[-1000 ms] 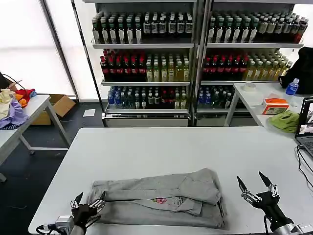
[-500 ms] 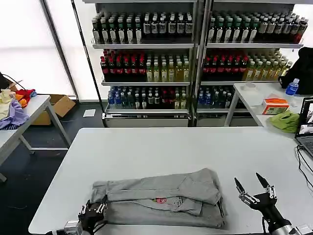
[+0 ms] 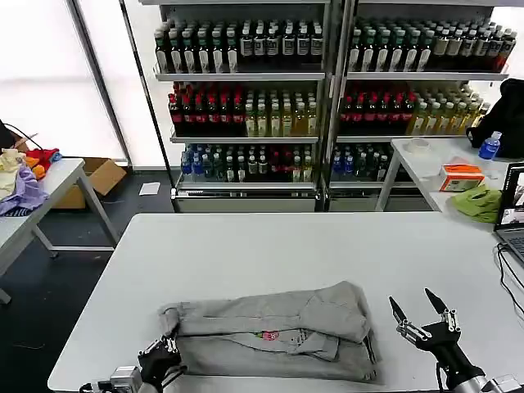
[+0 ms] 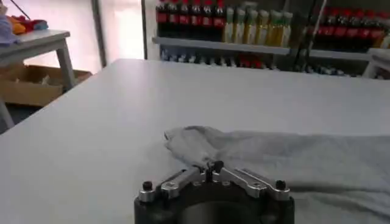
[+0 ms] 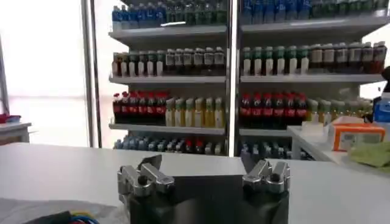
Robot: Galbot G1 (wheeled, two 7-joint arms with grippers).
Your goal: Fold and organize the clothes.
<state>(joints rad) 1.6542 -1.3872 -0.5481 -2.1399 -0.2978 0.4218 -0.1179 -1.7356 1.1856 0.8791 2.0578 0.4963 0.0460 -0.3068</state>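
Note:
A light grey shirt (image 3: 274, 327) lies folded across the near part of the white table (image 3: 270, 246), its small multicoloured print (image 3: 268, 335) facing up. My left gripper (image 3: 166, 354) is at the shirt's left side, shut on the cloth edge. In the left wrist view the fingers (image 4: 211, 167) meet on the grey fabric (image 4: 286, 158). My right gripper (image 3: 411, 300) hovers just right of the shirt, apart from it and open, with nothing between its fingers (image 5: 201, 163).
Shelves of bottles (image 3: 319, 90) stand behind the table. A side table at the right holds a laptop (image 3: 512, 205), a lime-green cloth (image 3: 477, 201) and an orange box (image 3: 461, 175). Another table at the left carries coloured fabrics (image 3: 23, 182).
My left gripper went from open to shut on the shirt's left edge, and that edge has shifted slightly. The right gripper drifted a little left towards the shirt, still open.

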